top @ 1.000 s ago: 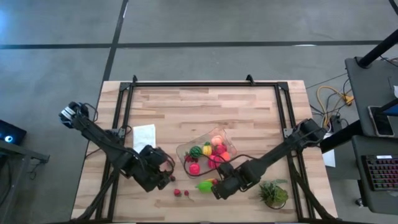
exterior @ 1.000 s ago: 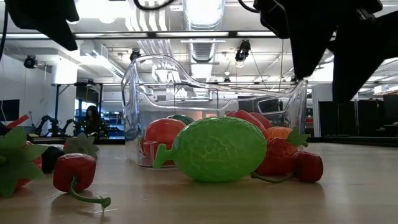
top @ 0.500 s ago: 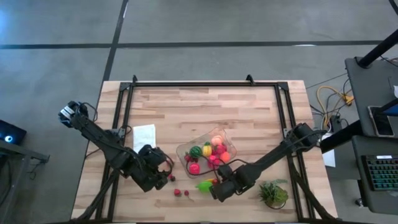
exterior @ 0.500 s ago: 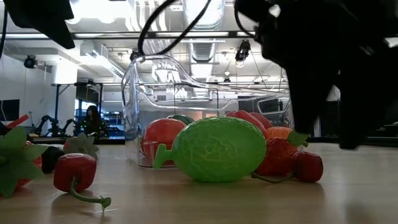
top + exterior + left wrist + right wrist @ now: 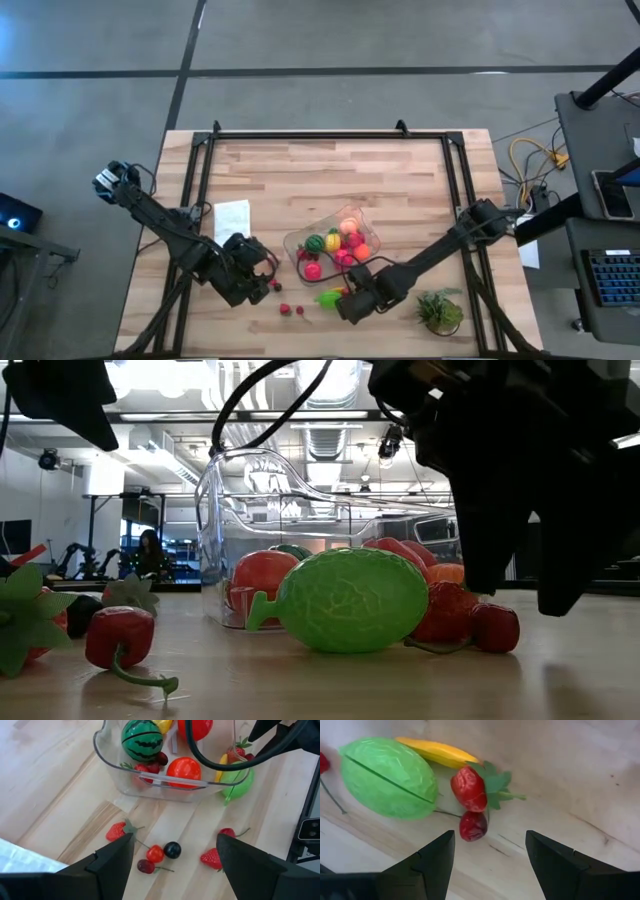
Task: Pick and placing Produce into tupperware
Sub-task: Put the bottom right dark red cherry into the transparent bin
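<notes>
Hovering right pincer (image 5: 490, 862), fingers apart and empty, strawberry (image 5: 469, 788) and cherry (image 5: 473, 826) just ahead.

Bright overhead light; foreground blurred

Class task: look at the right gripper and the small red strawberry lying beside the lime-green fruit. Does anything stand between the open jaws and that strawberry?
A small red cherry does. The right gripper hangs with open jaws near the strawberry; the lime-green fruit lies beside it.

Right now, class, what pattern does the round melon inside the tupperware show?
The melon is green with dark wavy stripes, clearest in the left wrist view.
</notes>
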Tool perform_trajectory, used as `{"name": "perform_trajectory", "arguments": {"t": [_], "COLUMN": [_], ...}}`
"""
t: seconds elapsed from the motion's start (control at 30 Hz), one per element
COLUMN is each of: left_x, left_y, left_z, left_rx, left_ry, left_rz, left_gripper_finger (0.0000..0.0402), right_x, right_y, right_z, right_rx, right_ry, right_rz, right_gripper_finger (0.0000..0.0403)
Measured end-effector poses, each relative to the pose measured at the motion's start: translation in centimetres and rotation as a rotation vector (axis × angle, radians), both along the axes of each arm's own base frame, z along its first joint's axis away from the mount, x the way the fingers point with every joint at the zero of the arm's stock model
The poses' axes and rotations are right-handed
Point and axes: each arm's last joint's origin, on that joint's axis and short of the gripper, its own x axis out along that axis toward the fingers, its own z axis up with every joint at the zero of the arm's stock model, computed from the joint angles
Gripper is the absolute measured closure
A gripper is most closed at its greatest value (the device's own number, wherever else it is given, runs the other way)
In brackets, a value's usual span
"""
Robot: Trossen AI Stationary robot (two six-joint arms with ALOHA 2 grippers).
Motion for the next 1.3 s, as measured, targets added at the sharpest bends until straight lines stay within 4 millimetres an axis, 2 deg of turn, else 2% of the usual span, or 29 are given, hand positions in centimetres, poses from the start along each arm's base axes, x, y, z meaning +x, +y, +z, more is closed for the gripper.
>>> {"name": "perform_trajectory", "arguments": {"t": [0.5,1.1,1.3], "left_x": [-0.1,-0.2,-0.2], "left_y": [0.1,0.2,0.2], "left_z": [0.0,0.1,0.1], "left_rx": [0.012,0.019,0.018], "left_ry": [0.000,-0.001,-0.001], "left_rz": [-0.018,-0.022,-0.022], "left_gripper_finger": [0.0133,0.0133,0.0133], "right_x": [0.6,1.2,1.2], "right_y": [-0.9,-0.5,-0.5], "right_z": [-0.2,-1.3,-1.3], "right_rx": [0.007,0.050,0.043], "right_ry": [-0.009,-0.011,-0.013], "right_rz": [-0.002,0.041,0.059], "right_gripper_finger": [0.0167,0.0168,0.0191]}}
